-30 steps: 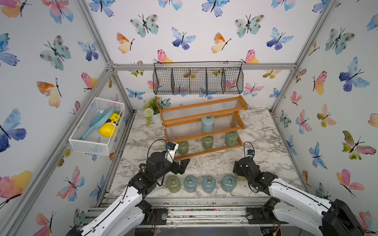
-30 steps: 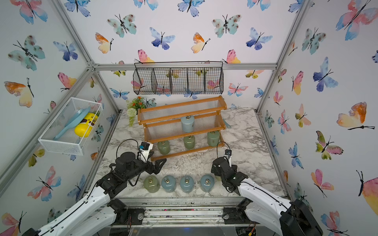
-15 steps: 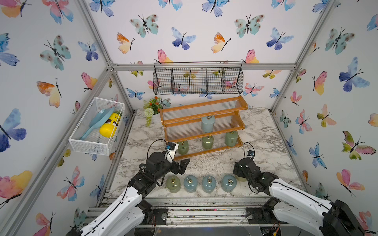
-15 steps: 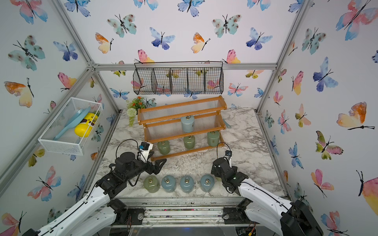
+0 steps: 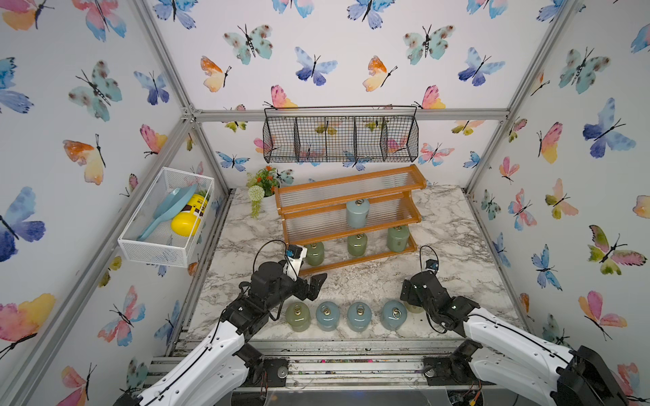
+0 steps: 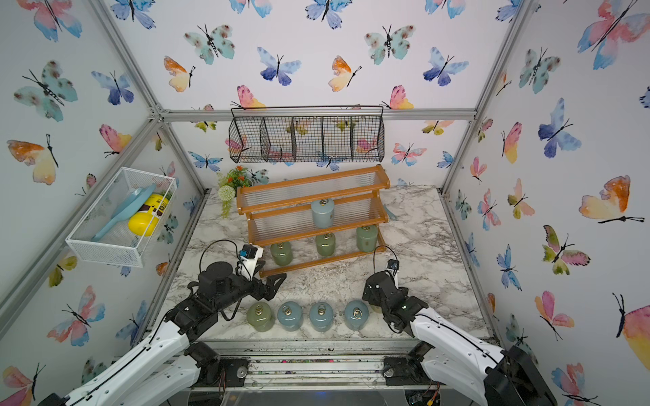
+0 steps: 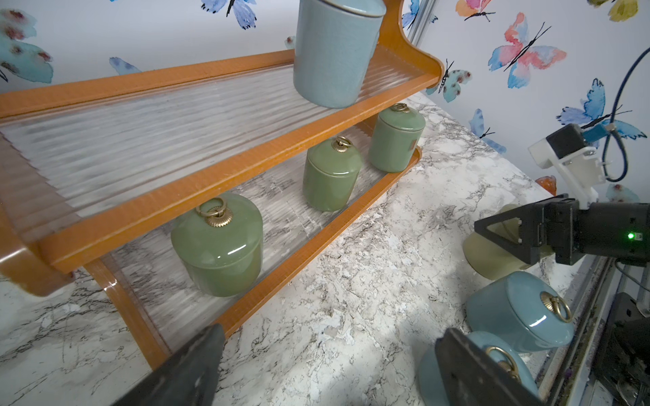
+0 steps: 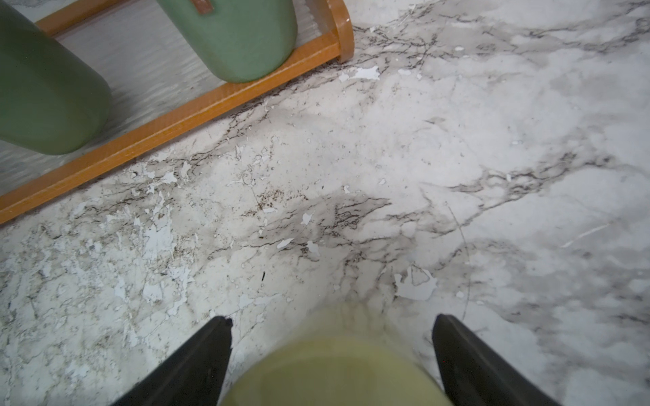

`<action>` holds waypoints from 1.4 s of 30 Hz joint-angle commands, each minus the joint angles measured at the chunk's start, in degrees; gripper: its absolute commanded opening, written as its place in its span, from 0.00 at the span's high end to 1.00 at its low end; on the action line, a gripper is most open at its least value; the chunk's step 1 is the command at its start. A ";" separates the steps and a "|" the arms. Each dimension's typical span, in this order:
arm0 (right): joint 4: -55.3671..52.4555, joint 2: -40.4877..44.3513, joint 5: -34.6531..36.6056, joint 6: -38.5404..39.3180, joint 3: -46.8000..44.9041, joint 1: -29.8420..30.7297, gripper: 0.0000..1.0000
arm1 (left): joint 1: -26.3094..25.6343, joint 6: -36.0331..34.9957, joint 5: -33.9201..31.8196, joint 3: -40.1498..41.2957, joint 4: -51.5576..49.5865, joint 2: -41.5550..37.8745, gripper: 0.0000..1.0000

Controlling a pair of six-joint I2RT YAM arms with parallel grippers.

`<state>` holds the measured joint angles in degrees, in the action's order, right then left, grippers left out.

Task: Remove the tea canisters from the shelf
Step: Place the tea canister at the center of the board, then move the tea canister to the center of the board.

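Both ends unclenched: left gripper (image 7: 330,329) gaping beside shelf (image 7: 246,163); right gripper (image 8: 331,317) spread astride pale yellow canister (image 8: 334,372) on marble table (image 8: 457,140), not pinching. Farther out, on shelf: three green canisters (image 7: 218,246) bottom tier, pale blue canister (image 7: 334,56) middle. Probably slick, rigid, chippable; best pinched round body under lid.

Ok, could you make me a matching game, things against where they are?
Things
1. yellow plastic bottle with brown label
2. pale yellow glazed canister
3. orange-flowered potted plant
4. black wire basket

Places
A. hanging on the back wall
B. between the fingers of the right gripper
C. in the white mesh basket
D. beside the stepped wooden shelf

Pairs: 1-C, 2-B, 3-D, 4-A
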<state>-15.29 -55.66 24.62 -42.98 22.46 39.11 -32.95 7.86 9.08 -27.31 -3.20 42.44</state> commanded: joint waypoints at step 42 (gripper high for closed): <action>-19.49 -14.92 -17.37 12.46 21.59 -8.69 0.25 | 0.45 -0.30 0.91 1.46 1.31 -0.39 0.02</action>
<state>-31.51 -70.04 10.57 -30.74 43.35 30.68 -32.95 7.90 9.10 -26.24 -2.81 42.04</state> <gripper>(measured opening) 0.752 0.984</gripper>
